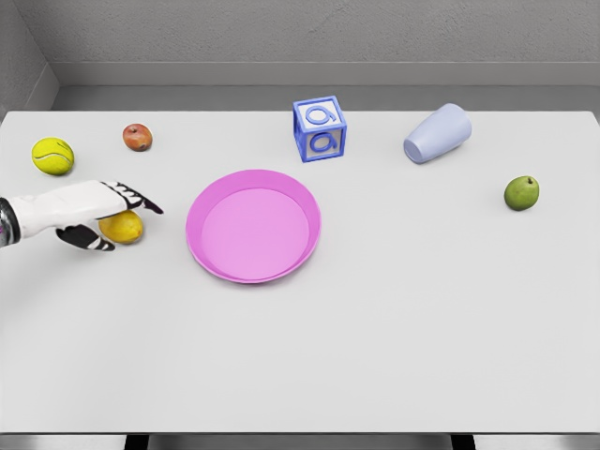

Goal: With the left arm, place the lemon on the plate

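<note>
Seen from the head camera: a white table with a pink plate near its middle, lying flat and holding nothing.

At nine o'clock from the plate, just beside its rim but apart from it, the yellow lemon on the tabletop. Over and around the lemon, the left hand, reaching in from the left edge: white back of the hand above the fruit, dark-tipped fingers stretched past its top toward the plate, thumb curled low on the near side. Fingers cupped about the lemon and seemingly touching it; whether gripped firmly, cannot tell. Lemon not lifted, still off the plate.

At ten o'clock from the plate, a small red apple; farther left, a tennis ball. At one o'clock, a blue-and-white letter block. At two o'clock, a pale lilac cup tipped on its side. At three o'clock, well apart, a green pear.
</note>
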Available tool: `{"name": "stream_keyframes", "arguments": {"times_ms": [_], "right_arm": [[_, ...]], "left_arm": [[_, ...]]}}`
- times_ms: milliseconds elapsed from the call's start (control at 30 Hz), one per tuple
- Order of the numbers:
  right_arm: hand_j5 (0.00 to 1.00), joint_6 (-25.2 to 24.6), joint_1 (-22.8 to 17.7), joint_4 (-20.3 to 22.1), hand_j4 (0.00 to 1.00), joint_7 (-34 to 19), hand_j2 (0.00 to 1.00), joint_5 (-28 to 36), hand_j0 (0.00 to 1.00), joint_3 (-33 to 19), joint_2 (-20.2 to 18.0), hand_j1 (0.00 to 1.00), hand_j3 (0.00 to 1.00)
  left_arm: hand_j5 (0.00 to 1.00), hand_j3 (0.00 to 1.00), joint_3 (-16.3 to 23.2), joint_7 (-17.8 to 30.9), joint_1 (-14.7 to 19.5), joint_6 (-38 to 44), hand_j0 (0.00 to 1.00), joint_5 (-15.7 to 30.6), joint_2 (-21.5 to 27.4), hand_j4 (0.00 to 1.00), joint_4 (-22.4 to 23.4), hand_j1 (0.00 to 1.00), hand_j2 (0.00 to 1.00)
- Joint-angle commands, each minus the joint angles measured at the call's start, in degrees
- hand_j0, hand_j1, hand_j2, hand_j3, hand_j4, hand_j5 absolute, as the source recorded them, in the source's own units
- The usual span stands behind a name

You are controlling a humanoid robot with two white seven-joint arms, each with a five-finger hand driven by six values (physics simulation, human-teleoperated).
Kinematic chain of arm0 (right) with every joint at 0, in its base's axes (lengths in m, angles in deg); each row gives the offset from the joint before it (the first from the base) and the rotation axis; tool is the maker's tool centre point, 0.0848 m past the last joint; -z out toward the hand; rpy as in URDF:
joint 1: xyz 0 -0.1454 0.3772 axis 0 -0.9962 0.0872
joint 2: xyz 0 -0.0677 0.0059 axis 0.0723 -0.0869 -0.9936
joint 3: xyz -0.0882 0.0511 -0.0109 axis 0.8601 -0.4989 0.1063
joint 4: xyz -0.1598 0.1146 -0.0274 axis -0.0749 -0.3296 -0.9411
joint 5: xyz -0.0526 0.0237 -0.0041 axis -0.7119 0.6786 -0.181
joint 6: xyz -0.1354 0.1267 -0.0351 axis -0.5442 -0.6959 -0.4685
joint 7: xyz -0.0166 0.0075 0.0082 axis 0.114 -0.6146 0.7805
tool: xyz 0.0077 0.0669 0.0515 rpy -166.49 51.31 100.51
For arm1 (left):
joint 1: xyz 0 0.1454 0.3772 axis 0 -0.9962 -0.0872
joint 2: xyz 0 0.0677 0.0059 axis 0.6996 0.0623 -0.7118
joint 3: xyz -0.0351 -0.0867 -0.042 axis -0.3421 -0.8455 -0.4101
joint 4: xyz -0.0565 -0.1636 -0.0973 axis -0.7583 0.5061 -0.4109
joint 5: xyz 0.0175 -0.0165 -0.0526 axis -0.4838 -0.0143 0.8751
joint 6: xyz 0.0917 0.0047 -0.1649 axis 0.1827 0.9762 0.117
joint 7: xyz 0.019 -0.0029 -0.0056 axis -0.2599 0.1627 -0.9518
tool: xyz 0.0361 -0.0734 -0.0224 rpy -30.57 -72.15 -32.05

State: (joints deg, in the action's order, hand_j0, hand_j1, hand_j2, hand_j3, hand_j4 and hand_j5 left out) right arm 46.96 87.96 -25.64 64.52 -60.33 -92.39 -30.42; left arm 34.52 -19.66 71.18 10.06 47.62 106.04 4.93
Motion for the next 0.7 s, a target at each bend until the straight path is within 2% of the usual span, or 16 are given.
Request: {"name": "stream_keyframes", "arguments": {"times_ms": [0, 433, 467, 500, 667], "right_arm": [[1.00, 0.00, 0.00, -0.01, 1.00, -0.01, 1.00, 0.01, 1.00, 0.00, 0.00, 1.00, 1.00], [1.00, 0.00, 0.00, -0.01, 1.00, -0.01, 1.00, 0.01, 1.00, 0.00, 0.00, 1.00, 1.00], [1.00, 0.00, 0.00, -0.01, 1.00, -0.01, 1.00, 0.01, 1.00, 0.00, 0.00, 1.00, 1.00], [1.00, 0.00, 0.00, -0.01, 1.00, -0.01, 1.00, 0.01, 1.00, 0.00, 0.00, 1.00, 1.00], [1.00, 0.00, 0.00, -0.01, 1.00, -0.01, 1.00, 0.01, 1.00, 0.00, 0.00, 1.00, 1.00]], "left_arm": [[0.83, 0.83, 0.42, -0.02, 0.09, 0.14, 0.83, -0.32, -0.34, 0.83, 0.00, 0.83, 0.83], [0.83, 0.83, 0.42, -0.02, 0.79, 0.14, 0.83, -0.67, -0.34, 0.83, 3.61, 0.83, 0.83], [0.82, 0.82, 0.42, -0.02, 0.79, 0.14, 0.82, -0.84, -0.34, 0.82, 3.52, 0.82, 0.82], [0.76, 0.76, 0.42, -0.02, 0.79, 0.14, 0.76, -1.55, -0.34, 0.76, 3.52, 0.76, 0.76], [0.69, 0.69, 0.77, -0.02, 0.88, 0.14, 0.69, -1.90, -0.34, 0.69, 3.43, 0.69, 0.69]]}}
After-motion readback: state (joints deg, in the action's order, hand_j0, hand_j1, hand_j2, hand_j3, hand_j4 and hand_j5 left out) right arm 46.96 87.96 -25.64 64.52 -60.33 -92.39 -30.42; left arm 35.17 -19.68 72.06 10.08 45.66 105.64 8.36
